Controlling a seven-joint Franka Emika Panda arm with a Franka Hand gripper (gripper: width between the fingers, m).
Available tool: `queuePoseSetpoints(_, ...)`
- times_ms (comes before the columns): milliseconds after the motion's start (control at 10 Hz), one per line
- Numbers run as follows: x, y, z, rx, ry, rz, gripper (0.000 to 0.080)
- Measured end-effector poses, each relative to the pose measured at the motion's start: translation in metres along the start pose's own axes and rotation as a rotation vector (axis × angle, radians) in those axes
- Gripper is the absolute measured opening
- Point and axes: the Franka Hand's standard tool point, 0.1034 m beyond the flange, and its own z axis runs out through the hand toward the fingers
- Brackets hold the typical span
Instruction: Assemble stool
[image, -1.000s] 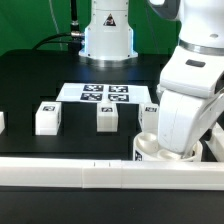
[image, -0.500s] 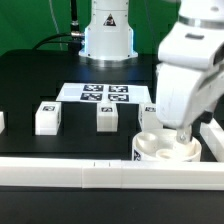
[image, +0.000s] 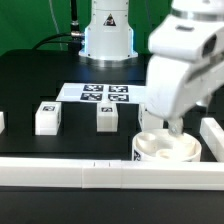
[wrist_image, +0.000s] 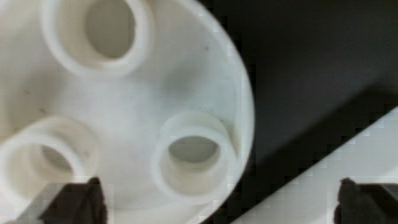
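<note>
Here, the jaws are seen spread wide and empty above the seat disc (image: 163, 150), set on the worktop (image: 30, 85).

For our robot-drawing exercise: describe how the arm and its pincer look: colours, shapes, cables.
The arm is glossy white, built of bulky rounded shells with grey seams. Its base is a white column; a black cable hangs beside it. The pincer ends in two dark, flat fingertips. A warning label shows on the base.
</note>
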Motion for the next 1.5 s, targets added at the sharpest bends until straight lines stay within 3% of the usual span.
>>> queuePoseSetpoints(200, -0.009, -0.002, -0.044, -0.015, -0.009, 0.032, 0.0649)
queuePoseSetpoints(300, -0.015, -0.004, -0.046, -0.019, -0.007, 0.030, 0.0649)
queuePoseSetpoints(600, -0.017, -0.004, -0.042, -0.014, -0.010, 0.031, 0.0649)
queuePoseSetpoints(700, -0.032, 0.010, -0.040, -0.040, 0.026, 0.066, 0.0649)
queuePoseSetpoints(800, -0.053, 0.019, -0.042, -0.045, 0.019, 0.169, 0.0649)
queuePoseSetpoints(1000, -0.052, 0.017, -0.041, -0.042, 0.017, 0.182, 0.0649)
queuePoseSetpoints(1300, -0.052, 0.016, -0.040, -0.031, 0.028, 0.419, 0.0649)
queuePoseSetpoints(1500, -0.062, 0.021, -0.040, -0.033, 0.028, 0.676, 0.0649)
